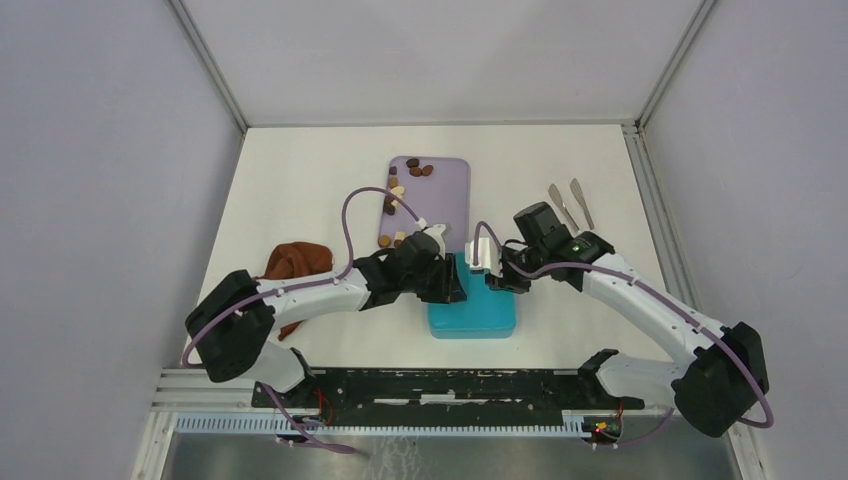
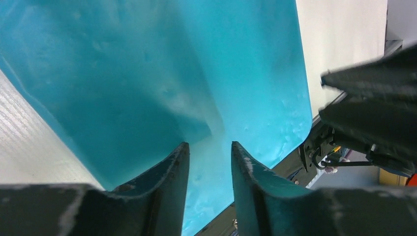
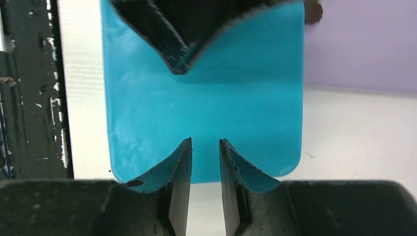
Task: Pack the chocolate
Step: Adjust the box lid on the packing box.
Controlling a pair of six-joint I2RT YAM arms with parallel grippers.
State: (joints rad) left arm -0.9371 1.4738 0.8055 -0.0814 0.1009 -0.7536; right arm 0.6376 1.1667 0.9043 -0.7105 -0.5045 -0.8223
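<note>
You get bright, even, diffuse light in the top view. The white table (image 1: 300, 180) reads clean, with only faint, soft-edged shadows and no harsh glare. In both wrist views the teal box (image 2: 123, 73) looks soft and slightly blurred, with pale patches of sheen near the centre. The dark fingers (image 3: 177, 167) at the bottom edge pick up a teal reflection. The upper right of the right wrist view is out of focus.

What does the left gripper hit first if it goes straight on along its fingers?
The teal box: its surface fills the left wrist view right ahead of the left gripper. It looks very close, possibly already touching; depth is hard to judge.
</note>
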